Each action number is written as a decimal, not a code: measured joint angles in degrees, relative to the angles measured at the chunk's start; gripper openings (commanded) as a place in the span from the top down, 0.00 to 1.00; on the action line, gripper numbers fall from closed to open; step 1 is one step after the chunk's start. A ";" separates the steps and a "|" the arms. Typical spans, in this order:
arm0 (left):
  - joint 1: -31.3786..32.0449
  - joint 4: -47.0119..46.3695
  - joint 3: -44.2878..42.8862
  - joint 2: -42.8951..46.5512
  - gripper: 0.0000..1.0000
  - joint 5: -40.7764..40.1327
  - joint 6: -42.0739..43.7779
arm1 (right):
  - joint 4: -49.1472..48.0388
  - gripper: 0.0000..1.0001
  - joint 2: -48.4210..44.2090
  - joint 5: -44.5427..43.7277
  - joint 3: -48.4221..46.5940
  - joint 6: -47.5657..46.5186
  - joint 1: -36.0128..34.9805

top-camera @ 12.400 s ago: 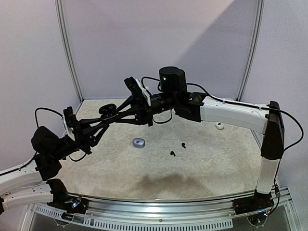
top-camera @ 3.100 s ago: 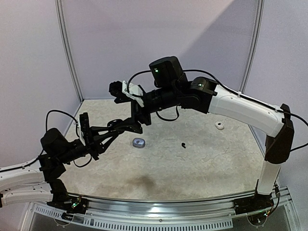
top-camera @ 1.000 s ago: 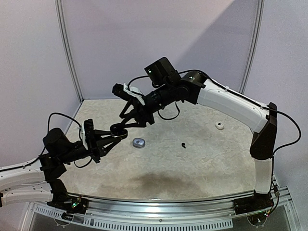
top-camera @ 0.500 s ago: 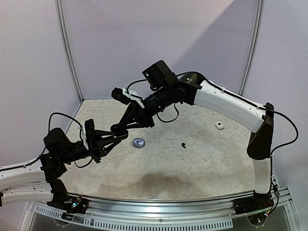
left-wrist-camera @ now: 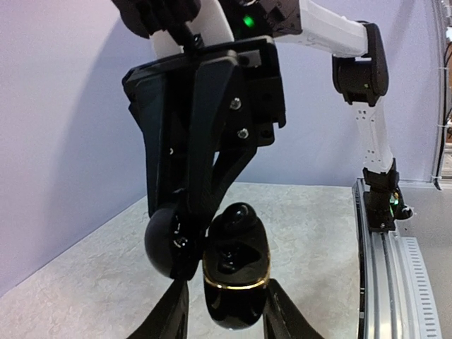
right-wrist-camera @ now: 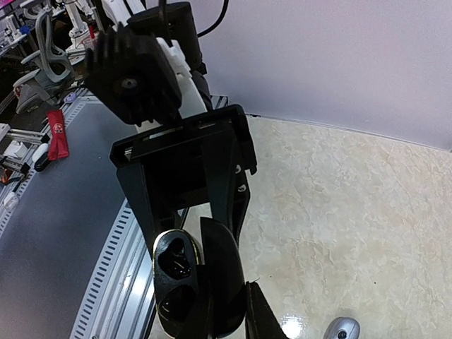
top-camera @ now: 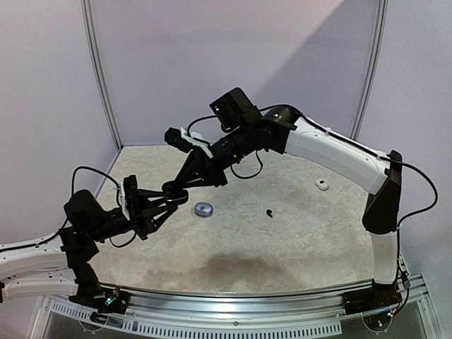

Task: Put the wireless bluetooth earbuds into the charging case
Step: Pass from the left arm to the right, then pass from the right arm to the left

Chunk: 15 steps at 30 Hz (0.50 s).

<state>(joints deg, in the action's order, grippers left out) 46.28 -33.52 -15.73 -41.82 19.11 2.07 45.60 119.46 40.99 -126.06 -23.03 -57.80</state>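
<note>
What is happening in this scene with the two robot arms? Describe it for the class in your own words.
Two robot arms meet in the air over the left of the table. The left pincer grips a glossy black charging case with its lid open. The right pincer reaches down onto the case and holds it. Loose on the table lie a black earbud, a white earbud and a bluish-silver charging case.
</note>
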 measured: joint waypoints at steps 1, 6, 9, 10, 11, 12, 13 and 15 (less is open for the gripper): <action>0.00 0.09 0.15 0.00 0.60 -0.37 -0.24 | -0.11 1.00 0.00 0.02 0.00 -0.04 0.07; 0.00 1.22 0.79 -0.02 0.60 -1.73 -2.78 | -0.33 1.00 -0.02 0.11 0.00 -0.07 0.07; 0.00 1.29 0.79 -0.04 0.59 -1.77 -3.04 | -0.61 1.00 -0.02 0.11 0.02 -0.04 0.07; 0.00 1.27 0.79 -0.09 0.59 -1.75 -3.02 | -0.68 1.00 -0.02 0.11 0.02 -0.02 0.07; 0.00 1.22 0.79 -0.13 0.59 -1.73 -3.02 | -0.83 1.00 -0.02 0.11 0.07 -0.02 0.07; 0.00 1.20 0.79 -0.20 0.59 -1.64 -2.99 | -1.11 1.00 -0.02 0.11 0.20 0.00 0.07; 0.00 1.20 0.79 -0.31 0.59 -1.51 -3.02 | -1.44 1.00 -0.04 0.11 0.46 0.02 0.07; 0.02 1.20 0.79 -0.55 0.59 -1.18 -3.02 | -1.88 1.00 -0.07 0.07 0.94 0.02 0.07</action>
<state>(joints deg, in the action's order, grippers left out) 46.30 -32.32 -14.94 -42.37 17.93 -0.95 43.72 119.39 41.06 -125.12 -23.00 -57.74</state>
